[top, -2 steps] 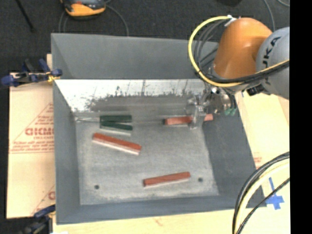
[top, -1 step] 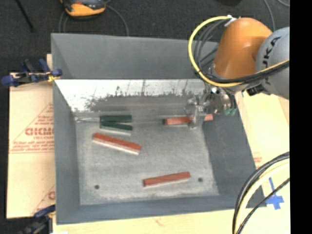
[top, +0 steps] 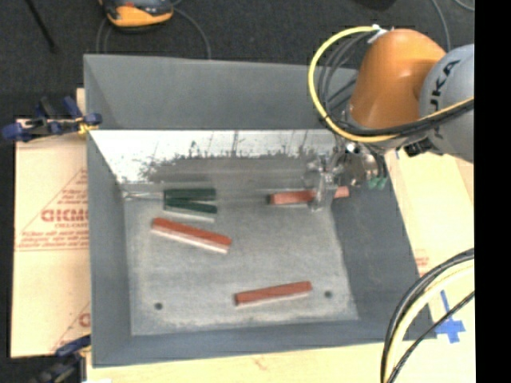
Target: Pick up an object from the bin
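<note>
Upper right, grey metal bin: jaws closed on short red rectangular bar.
Likely stiff, light; grip mid-length.

Bare floor mid-bin, back wall close behind hand

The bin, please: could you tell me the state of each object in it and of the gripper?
Two green blocks: lying flat, back left, untouched.
Red-and-white bar: lying flat, slanted, just in front of the green blocks.
Long red bar: lying flat near the front, alone.
Short red bar: back right, at the gripper; whether gripped cannot be told.
Gripper: low in the bin, back right, at the short red bar.
</note>
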`<state>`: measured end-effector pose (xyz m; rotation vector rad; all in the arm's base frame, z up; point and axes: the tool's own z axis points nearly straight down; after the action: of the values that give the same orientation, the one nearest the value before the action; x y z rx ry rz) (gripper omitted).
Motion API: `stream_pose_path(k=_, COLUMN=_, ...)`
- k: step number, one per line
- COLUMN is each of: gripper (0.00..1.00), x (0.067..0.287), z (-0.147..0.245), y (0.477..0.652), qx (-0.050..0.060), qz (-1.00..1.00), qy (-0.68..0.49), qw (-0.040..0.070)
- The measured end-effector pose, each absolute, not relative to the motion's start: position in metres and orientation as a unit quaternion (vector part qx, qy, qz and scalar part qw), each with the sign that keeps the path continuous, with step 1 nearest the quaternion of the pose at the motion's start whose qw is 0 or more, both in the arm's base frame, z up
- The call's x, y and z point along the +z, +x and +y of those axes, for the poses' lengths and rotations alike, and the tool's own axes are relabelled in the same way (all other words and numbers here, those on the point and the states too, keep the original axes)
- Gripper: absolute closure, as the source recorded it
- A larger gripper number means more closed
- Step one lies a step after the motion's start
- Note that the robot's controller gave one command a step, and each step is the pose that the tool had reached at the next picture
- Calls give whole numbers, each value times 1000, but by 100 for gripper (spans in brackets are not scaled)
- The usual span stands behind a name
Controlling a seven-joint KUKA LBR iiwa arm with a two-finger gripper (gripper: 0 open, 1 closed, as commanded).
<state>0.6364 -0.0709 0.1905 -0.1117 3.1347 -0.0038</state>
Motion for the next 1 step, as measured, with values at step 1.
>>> stream_pose_path(k=1, gripper=100, x=191, z=-71, y=636, qx=-1, qz=999, qy=-36, qw=2)
